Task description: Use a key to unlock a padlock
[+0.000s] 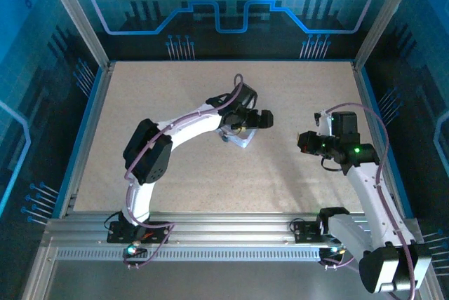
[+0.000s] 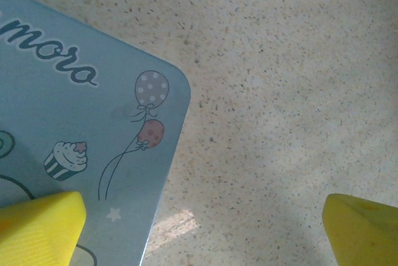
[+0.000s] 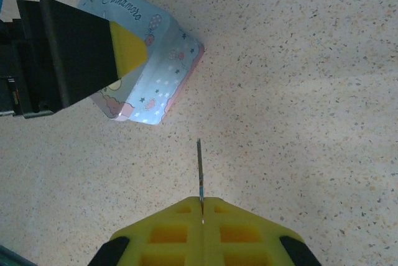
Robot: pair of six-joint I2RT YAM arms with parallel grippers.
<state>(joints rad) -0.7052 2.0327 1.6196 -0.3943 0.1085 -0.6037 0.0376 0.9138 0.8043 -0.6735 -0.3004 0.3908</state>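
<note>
While the right jaws pinch the key (image 3: 199, 166), well apart from the tin box (image 3: 149, 61), the left jaws hang wide over that box beside the likely padlock (image 1: 237, 130), so inserting and turning are left to do.

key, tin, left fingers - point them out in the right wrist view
key (image 3: 200, 169): right wrist view, middle of its blade
tin (image 3: 124, 6): right wrist view, lettering on the lid
left fingers (image 3: 127, 45): right wrist view, yellow pad
</note>
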